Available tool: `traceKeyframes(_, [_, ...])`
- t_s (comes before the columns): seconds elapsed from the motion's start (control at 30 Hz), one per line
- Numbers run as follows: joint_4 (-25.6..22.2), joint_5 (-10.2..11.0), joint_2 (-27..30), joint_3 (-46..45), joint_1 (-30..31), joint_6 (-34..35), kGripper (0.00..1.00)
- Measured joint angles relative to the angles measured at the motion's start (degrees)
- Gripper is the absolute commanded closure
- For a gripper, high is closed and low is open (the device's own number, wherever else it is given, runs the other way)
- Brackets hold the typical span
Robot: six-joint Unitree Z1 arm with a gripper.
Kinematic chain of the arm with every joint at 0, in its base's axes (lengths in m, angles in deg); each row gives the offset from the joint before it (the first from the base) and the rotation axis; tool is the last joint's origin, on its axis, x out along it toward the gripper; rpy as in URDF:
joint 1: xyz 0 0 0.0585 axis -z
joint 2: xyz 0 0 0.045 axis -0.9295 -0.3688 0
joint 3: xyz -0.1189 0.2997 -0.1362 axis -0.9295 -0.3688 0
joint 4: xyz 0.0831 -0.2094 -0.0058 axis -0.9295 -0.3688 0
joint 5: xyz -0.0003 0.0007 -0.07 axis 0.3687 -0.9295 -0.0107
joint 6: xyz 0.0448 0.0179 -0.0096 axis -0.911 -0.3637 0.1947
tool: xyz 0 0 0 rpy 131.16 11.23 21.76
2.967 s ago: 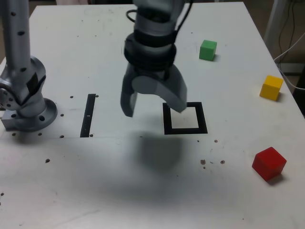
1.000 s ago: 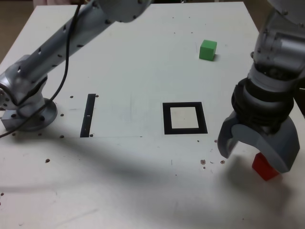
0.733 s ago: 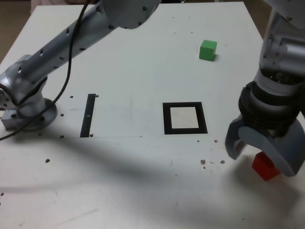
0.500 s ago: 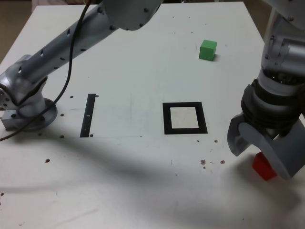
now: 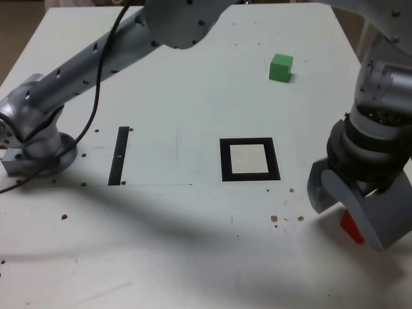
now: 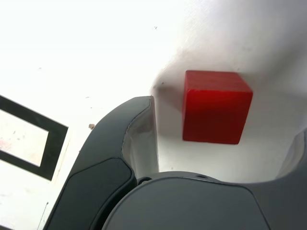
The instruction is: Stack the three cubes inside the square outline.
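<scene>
Right now my tool (image 5: 349, 228) stands wide, its jaws spread and nothing between them gripped. Just ahead of its fingertips, in the wrist view, the red cube (image 6: 216, 110) sits on the tabletop (image 5: 161, 270), turned so that the opening seems roughly lined up to take it; in the exterior view one of my fingers hides part of it. Farther out, to the tool's left in the exterior view, lies the square outline (image 5: 226, 161), its white centre bare, well apart from me. Beyond that, toward the far side of the tabletop, rests the green cube (image 5: 280, 68), alone. I cannot see the yellow cube in either view; my own arm may be covering it. So I judge the stacking barely begun: no cube is in the outline and none is in my grip. What's left is everything: closing on the red one, carrying it over, then building up the other two.
</scene>
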Motion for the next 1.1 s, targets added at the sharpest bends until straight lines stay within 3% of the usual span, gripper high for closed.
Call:
traceKeyframes(0.13, [0.1, 0.3, -1.0, 0.6, 0.0, 0.2, 0.18])
traceKeyframes(0.33, [0.9, 1.2, -1.8, 1.4, 0.0, 1.6, 0.5])
traceKeyframes(0.47, [2.2, 1.7, -2.0, 1.8, 0.5, 1.9, 0.64])
traceKeyframes(1.1, [2.3, 2.1, -2.1, 2.0, 0.9, 1.8, 0.67])
